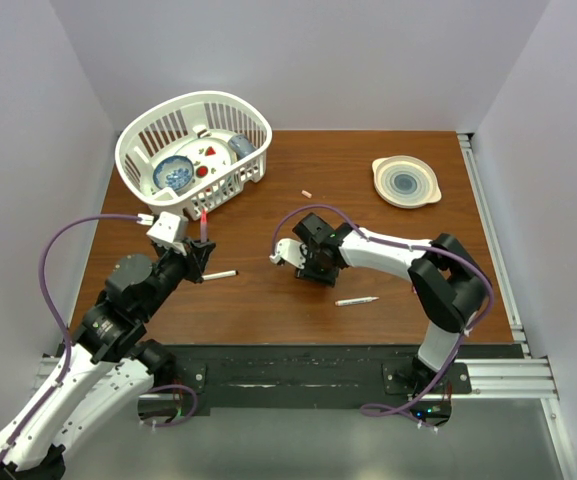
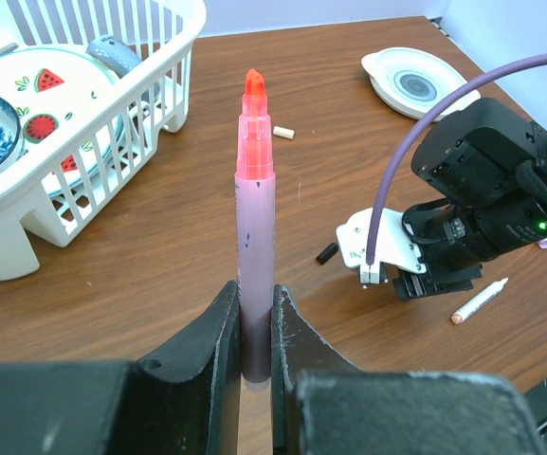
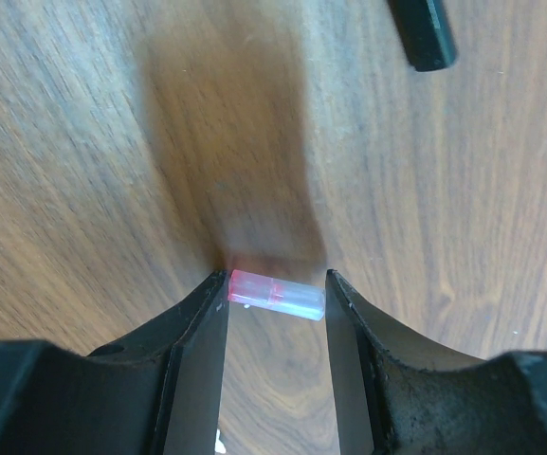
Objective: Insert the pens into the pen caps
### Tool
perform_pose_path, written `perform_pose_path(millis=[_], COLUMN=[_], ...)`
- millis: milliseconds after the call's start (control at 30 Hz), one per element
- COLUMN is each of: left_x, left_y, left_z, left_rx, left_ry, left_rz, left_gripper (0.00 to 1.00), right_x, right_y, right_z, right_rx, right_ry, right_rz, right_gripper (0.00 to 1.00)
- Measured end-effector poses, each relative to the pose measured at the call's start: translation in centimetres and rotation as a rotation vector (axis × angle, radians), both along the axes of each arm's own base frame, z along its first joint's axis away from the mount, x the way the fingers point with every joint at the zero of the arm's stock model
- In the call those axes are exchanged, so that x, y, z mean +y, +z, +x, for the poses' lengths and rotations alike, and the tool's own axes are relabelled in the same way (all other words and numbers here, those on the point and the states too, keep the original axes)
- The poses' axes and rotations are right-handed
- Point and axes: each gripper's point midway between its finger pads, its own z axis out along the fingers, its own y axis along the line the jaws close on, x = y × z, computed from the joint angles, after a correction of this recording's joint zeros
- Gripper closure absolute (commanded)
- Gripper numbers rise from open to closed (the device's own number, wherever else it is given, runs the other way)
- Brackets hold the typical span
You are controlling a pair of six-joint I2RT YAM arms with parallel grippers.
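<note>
The left gripper (image 2: 256, 318) is clamping the lower barrel of a slim lilac plastic marker pen (image 2: 254, 227), holding it upright with its orange-red tip on top. The right gripper (image 3: 278, 280) is pinching a tiny pinkish translucent tube-shaped cap (image 3: 278, 296) end to end on the brown wooden table (image 3: 83, 142). A short black cap (image 3: 423, 33) is lying nearby.

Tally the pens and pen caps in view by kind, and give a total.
Slim marker pens: 3 (lilac orange-tipped pen in the left hand, white pen by the left arm, white pen by the right arm)
Short tube-shaped caps: 4 (pale pink cap, black cap, pink-and-clear cap in the right hand, pink-purple cap partly hidden by the right arm)
Total: 7
</note>
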Motion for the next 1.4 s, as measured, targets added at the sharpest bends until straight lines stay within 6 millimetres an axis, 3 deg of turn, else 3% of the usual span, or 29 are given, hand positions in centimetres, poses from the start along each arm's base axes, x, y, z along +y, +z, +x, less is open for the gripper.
perform_pose_path(millis=[567, 1000, 1100, 1200, 1300, 1400], left_x=[0.2, 0.2, 0.2, 0.2, 0.2, 0.3], left_y=[0.3, 0.5, 0.5, 0.5, 0.5, 0.6], left_z=[-0.2, -0.2, -0.2, -0.3, -0.2, -0.3], left_rx=[-0.011, -0.015, -0.016, -0.017, -0.017, -0.018], left_ry=[0.003, 0.006, 0.005, 0.005, 0.006, 0.006], left_rz=[-0.010, -0.015, -0.016, -0.016, -0.016, -0.017], left_gripper=[1.00, 1.00, 1.00, 1.00, 1.00, 1.00], right_x=[0.1, 0.8, 1.7, 3.4, 4.6, 4.4], right_y=[-0.1, 0.2, 2.0, 6.0, 10.3, 12.7], right_z=[-0.1, -0.3, -0.3, 0.8, 2.3, 3.6], right_rx=[0.009, 0.021, 0.005, -0.084, -0.175, -0.210], right_ry=[-0.001, -0.022, -0.057, -0.145, -0.302, -0.548], right_rz=[0.002, 0.043, 0.119, 0.272, 0.438, 0.521], right_gripper=[0.48, 0.45, 0.45, 0.45, 0.45, 0.46])
